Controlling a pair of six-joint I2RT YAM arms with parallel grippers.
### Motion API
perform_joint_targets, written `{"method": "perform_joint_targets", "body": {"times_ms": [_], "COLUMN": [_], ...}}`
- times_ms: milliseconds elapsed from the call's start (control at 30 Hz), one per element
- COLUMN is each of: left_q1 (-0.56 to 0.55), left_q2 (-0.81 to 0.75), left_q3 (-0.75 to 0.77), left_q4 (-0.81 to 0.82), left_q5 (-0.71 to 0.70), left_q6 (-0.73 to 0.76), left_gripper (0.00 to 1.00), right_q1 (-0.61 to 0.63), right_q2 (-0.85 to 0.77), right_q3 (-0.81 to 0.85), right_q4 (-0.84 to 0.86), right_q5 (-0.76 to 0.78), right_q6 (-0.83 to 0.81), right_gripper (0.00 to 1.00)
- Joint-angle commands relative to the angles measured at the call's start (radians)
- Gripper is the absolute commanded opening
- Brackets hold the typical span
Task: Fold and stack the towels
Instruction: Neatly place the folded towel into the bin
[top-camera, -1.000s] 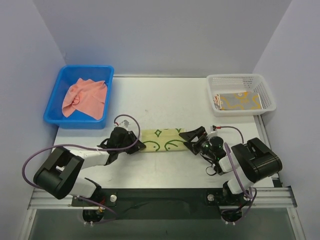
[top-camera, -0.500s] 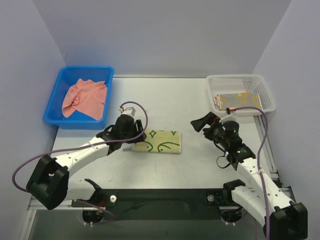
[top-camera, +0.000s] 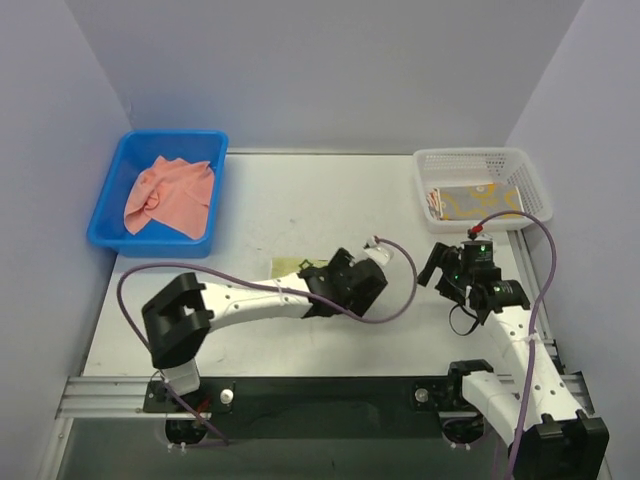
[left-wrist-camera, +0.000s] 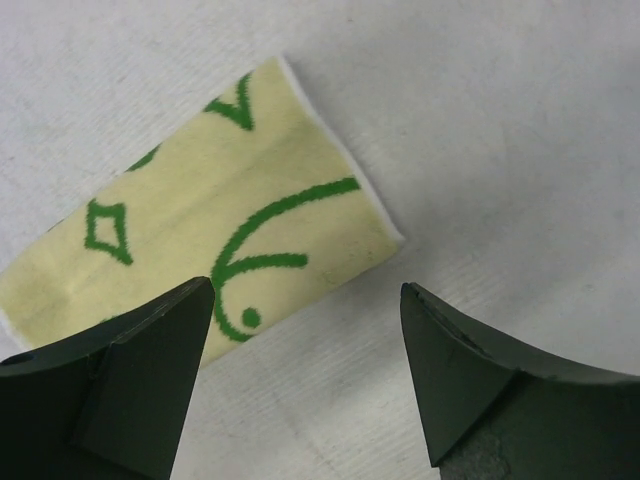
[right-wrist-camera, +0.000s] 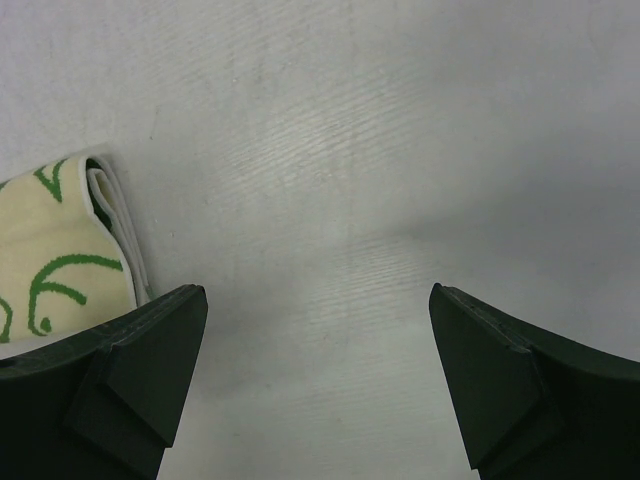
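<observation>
The left fingers (left-wrist-camera: 120, 380) have been carried right across the green-print towel (left-wrist-camera: 200, 230). They and the right fingers (right-wrist-camera: 110, 370) are spread apart.

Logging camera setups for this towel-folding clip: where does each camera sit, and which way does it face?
Top external: above and behind the arms, looking down on the table, blue bin and white basket; both arms show.
Left wrist: on the left arm, facing down at the folded green-print towel; left pincer shows, open.
Right wrist: on the right arm, facing down at mostly bare table; right pincer shows, open.
Shared: all three views catch the same towel.
</observation>
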Motion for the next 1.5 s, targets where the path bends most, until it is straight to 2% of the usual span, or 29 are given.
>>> {"method": "perform_joint_targets", "body": {"times_ms": [0,33,167,567,633,700,733,800,833,867,933,967,1033,1200,1267,1467], "left_q1": [-0.062,-0.081,-0.099,-0.082,-0.069,-0.059,-0.053,-0.049,-0.049,-0.044,-0.036,-0.029,-0.018,0.022,0.03,0.037], "left_q2": [0.126,0.156,0.262,0.414,0.429,0.446,0.449,0.452,0.452,0.451,0.446,0.445,0.431,0.33,0.29,0.218], "left_q3": [0.155,0.178,0.261,0.289,0.275,0.26,0.252,0.237,0.223,0.215,0.189,0.183,0.166,0.1,0.077,0.065], "left_q4": [-0.091,-0.102,-0.121,-0.131,-0.13,-0.13,-0.13,-0.128,-0.124,-0.121,-0.111,-0.108,-0.105,-0.053,-0.016,0.01], "left_q5": [-0.106,-0.109,-0.103,-0.084,-0.078,-0.064,-0.057,-0.043,-0.041,-0.032,-0.026,-0.021,-0.017,0.031,0.058,0.094], "left_q6": [0.104,0.112,0.144,0.121,0.113,0.098,0.092,0.073,0.067,0.06,0.05,0.044,0.032,0.016,0.01,0.015], "left_gripper": [0.83,0.78,0.73,0.68,0.57,0.52,0.45,0.4,0.31,0.27,0.22,0.12,0.01,0.0,0.0,0.0], "right_q1": [-0.028,-0.031,-0.044,-0.058,-0.059,-0.061,-0.061,-0.059,-0.061,-0.059,-0.061,-0.061,-0.061,-0.061,-0.059,-0.056], "right_q2": [-0.025,-0.037,-0.056,-0.054,-0.057,-0.06,-0.063,-0.06,-0.054,-0.051,-0.042,-0.041,-0.033,-0.016,0.01,0.145], "right_q3": [0.01,-0.002,-0.019,-0.037,-0.039,-0.039,-0.039,-0.037,-0.037,-0.037,-0.037,-0.041,-0.045,-0.114,-0.148,-0.249], "right_q4": [-0.073,-0.073,-0.075,-0.067,-0.069,-0.069,-0.069,-0.066,-0.066,-0.06,-0.054,-0.043,-0.02,0.107,0.216,0.524], "right_q5": [0.02,0.019,0.023,0.019,0.016,0.011,0.006,-0.006,-0.012,-0.018,-0.043,-0.05,-0.084,-0.259,-0.355,-0.491], "right_q6": [-0.033,-0.029,-0.03,-0.038,-0.036,-0.032,-0.027,-0.024,-0.019,-0.018,-0.009,0.0,0.008,0.104,0.154,0.371], "right_gripper": [1.0,1.0,1.0,1.0,1.0,1.0,1.0,1.0,1.0,1.0,1.0,1.0,1.0,1.0,1.0,1.0]}}
